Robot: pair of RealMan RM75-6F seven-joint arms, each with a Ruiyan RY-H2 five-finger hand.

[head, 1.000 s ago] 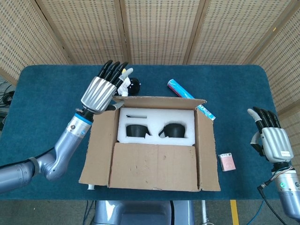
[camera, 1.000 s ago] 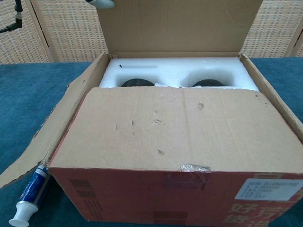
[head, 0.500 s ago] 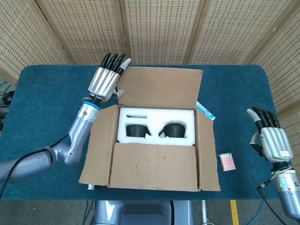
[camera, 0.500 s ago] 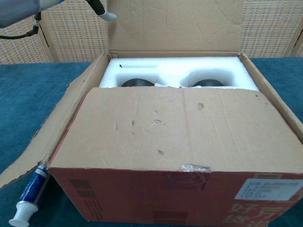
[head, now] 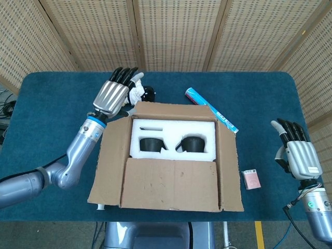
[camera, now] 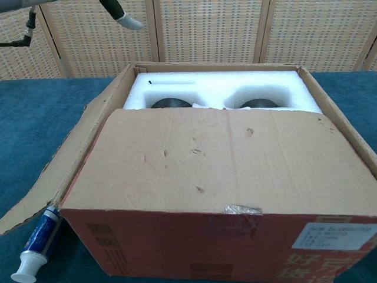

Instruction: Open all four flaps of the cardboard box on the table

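Near flap hides half the white foam insert (head: 173, 136) in the brown cardboard box (head: 168, 179), long side along the tabletop's near edge. Left hand (head: 115, 95) and right hand (head: 298, 154) both spread, empty.

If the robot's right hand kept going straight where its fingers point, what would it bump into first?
Probably nothing nearby: the right hand points away from the robot across bare blue table, toward the wicker screen. Depth is hard to judge.
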